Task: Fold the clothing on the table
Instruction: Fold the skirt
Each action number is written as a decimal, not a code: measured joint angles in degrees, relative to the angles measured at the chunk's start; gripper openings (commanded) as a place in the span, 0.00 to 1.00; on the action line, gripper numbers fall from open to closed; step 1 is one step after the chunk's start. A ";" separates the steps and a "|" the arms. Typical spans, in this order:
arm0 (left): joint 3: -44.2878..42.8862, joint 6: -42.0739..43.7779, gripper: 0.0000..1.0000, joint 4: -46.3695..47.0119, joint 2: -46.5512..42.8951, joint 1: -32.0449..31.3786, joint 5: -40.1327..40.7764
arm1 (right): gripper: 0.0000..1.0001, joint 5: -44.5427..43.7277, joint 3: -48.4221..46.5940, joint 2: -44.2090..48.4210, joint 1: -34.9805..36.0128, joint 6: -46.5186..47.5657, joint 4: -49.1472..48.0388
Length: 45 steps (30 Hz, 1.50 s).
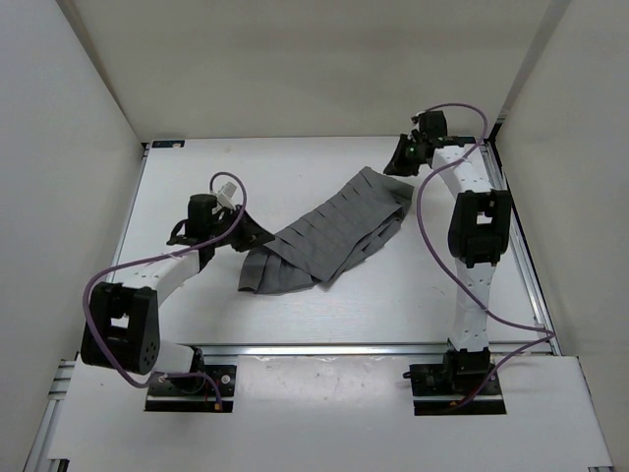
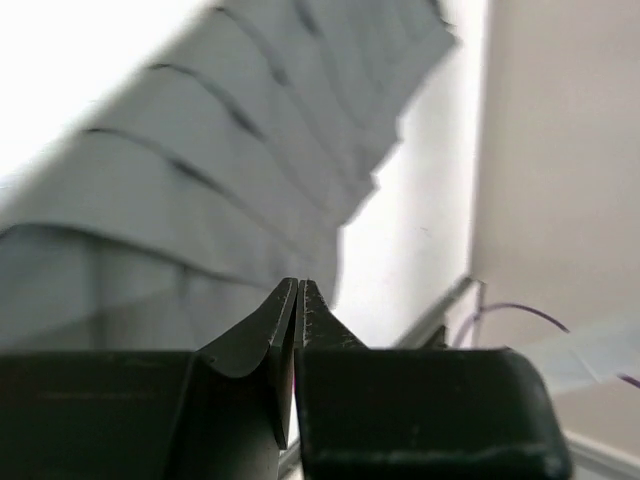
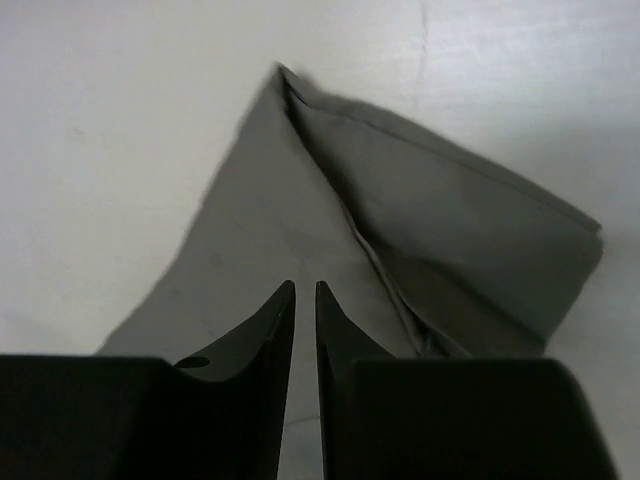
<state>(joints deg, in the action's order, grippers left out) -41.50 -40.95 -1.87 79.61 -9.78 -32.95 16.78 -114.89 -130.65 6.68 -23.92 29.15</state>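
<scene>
On the white table (image 1: 324, 320), the left gripper (image 1: 257, 236), left of centre, pinches the near end of the dark grey pleated garment (image 1: 339, 231), which lies diagonally toward the upper right, where the right gripper (image 1: 400, 157) hovers at its far corner, jaws a slit apart, empty

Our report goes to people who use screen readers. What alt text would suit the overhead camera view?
Seen from above, a dark grey pleated garment lies in a diagonal band across a white table. The left gripper meets its near-left end and the right gripper sits at its far-right end.
</scene>
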 measured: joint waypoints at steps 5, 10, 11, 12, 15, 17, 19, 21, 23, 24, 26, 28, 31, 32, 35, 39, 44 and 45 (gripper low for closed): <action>-0.09 -4.90 0.12 7.98 4.92 -4.07 -2.47 | 0.19 -3.67 5.64 -0.13 0.83 2.60 3.10; -0.52 -6.29 0.12 9.97 15.12 -7.08 0.00 | 0.15 -7.17 7.85 -0.55 2.43 4.92 6.75; -0.79 -6.51 0.13 10.12 17.29 -7.34 0.59 | 0.14 -7.69 8.26 -0.55 2.78 5.31 7.32; -1.11 -6.69 0.12 10.19 19.19 -7.37 1.05 | 0.14 -8.00 9.03 -0.52 3.08 5.62 7.50; -2.16 -7.52 0.12 10.91 23.52 -6.84 2.05 | 0.13 -7.87 13.14 1.29 3.72 6.38 6.51; -3.74 -7.78 0.12 10.95 24.85 -6.23 1.79 | 0.12 -7.63 19.26 5.07 4.35 6.62 6.23; -6.12 -7.61 0.12 11.15 26.32 -5.46 2.58 | 0.11 -7.13 26.80 9.92 5.46 6.69 6.23; -8.70 -7.61 0.12 11.34 28.26 -4.33 3.19 | 0.11 -5.77 34.18 14.82 7.06 6.45 7.02; -11.34 -7.91 0.14 11.43 30.21 -3.06 3.48 | 0.13 -3.87 42.01 19.98 8.94 6.12 7.56; -12.48 -8.11 0.15 11.50 30.88 -2.58 3.43 | 0.12 -3.17 45.18 22.27 9.75 5.90 8.48; -14.16 -8.72 0.17 11.76 31.54 -1.57 3.08 | 0.13 -2.62 49.59 25.81 11.10 5.68 10.49; -14.97 -9.46 0.17 11.98 30.99 -0.74 2.29 | 0.14 -2.73 50.99 28.13 10.62 5.42 11.76; -14.88 -10.60 0.20 12.33 27.39 -0.02 0.70 | 0.16 -3.15 49.59 30.77 7.02 5.33 11.93; -14.47 -10.88 0.20 12.76 25.46 0.39 0.15 | 0.18 -3.28 48.26 31.23 5.88 5.38 11.98; -13.22 -11.50 0.20 13.53 18.62 2.03 -1.95 | 0.19 -3.80 43.95 31.71 4.13 5.77 11.87; -13.22 -9.49 0.19 13.99 13.92 5.55 -1.18 | 0.19 -3.34 41.62 31.95 5.86 5.95 11.58; -13.60 -5.57 0.21 11.30 19.08 6.86 4.26 | 0.19 -1.81 43.34 31.95 8.59 5.40 11.74; -14.12 -4.59 0.24 10.19 20.72 6.64 5.46 | 0.19 -1.38 44.35 31.95 9.05 5.16 11.76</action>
<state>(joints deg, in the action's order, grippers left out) -55.61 -45.54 8.32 100.33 -3.14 -27.49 15.40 -70.54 -98.70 15.73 -18.76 40.91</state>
